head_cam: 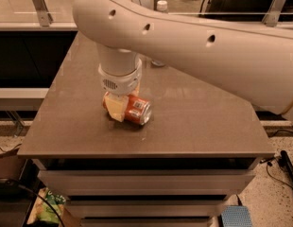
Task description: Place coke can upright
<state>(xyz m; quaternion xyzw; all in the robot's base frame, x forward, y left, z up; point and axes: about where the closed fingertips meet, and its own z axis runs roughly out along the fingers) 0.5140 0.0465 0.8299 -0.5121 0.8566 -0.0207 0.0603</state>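
Dim warm light, tabletop (208, 126) sheen, soft shadow under jaws at coke can (138, 110)

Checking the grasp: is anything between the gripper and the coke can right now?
Nothing. In the camera view the gripper sits on the coke can, covering one end, no gap showing; the can lies on its side on the table.

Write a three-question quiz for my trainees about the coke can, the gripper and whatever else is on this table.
1. True or false: the coke can stands upright on the table.
2. Multiple choice: the gripper is A) down at the can, B) at the table's right edge, C) below the tabletop.
3. Fill in: behind the arm, a bottle shows its white ____.
Key: 1 false, it lies on its side; 2 A; 3 cap.
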